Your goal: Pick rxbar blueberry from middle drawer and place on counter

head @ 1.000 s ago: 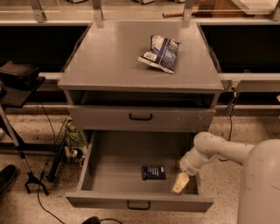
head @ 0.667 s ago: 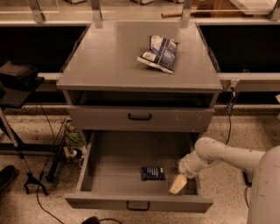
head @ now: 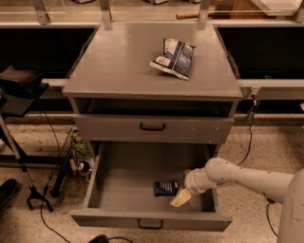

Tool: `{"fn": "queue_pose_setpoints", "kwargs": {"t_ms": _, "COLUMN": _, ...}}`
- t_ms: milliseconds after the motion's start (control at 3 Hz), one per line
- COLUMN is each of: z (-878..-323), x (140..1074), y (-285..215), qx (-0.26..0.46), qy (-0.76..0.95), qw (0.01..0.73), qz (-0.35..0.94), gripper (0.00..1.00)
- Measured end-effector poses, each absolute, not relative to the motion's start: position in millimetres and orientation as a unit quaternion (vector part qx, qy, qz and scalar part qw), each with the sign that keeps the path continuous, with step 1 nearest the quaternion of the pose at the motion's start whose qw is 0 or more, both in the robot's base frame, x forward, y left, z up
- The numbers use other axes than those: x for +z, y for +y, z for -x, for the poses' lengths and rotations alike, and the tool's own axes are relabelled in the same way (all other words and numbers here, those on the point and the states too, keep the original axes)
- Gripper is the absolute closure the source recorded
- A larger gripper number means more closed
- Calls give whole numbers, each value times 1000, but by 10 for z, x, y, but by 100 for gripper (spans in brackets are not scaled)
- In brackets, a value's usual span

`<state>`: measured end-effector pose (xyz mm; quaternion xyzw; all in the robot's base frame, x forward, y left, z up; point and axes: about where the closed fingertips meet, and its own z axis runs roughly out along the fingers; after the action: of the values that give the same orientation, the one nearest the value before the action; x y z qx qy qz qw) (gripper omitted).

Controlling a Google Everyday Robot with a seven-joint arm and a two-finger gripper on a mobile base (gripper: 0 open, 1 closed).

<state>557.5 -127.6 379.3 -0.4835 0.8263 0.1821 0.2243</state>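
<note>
The middle drawer (head: 112, 191) is pulled wide open below the shut upper drawer (head: 152, 127). The rxbar blueberry (head: 166, 188), a small dark navy bar, lies flat on the drawer floor right of centre. My gripper (head: 181, 198) reaches in from the right on a white arm. Its pale tip is just right of and in front of the bar, low over the floor. The grey counter (head: 114, 66) tops the cabinet.
A crinkled navy-and-white snack bag (head: 174, 57) lies on the counter's right rear. A black stand and cables (head: 28, 156) are on the floor to the left. A rail with posts (head: 106, 9) runs behind the cabinet.
My gripper has moved slightly left, closer to the bar. The bar has not moved.
</note>
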Motion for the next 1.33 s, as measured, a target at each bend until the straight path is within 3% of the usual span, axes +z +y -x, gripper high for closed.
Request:
{"fn": "queue_pose_setpoints", "kwargs": {"t_ms": 667, "z": -5897, "x": 3832, "y": -917, "qx": 161, "qy": 821, "qw": 298, "qz": 459, "gripper": 0}}
{"fn": "queue_pose_setpoints", "kwargs": {"t_ms": 1000, "z": -5957, "x": 3752, "y": -840, "qx": 157, "qy": 823, "qw": 296, "qz": 459, "gripper": 0}}
{"fn": "queue_pose_setpoints", "kwargs": {"t_ms": 1333, "z": -5931, "x": 3612, "y": -875, "qx": 153, "qy": 830, "qw": 283, "qz": 456, "gripper": 11}}
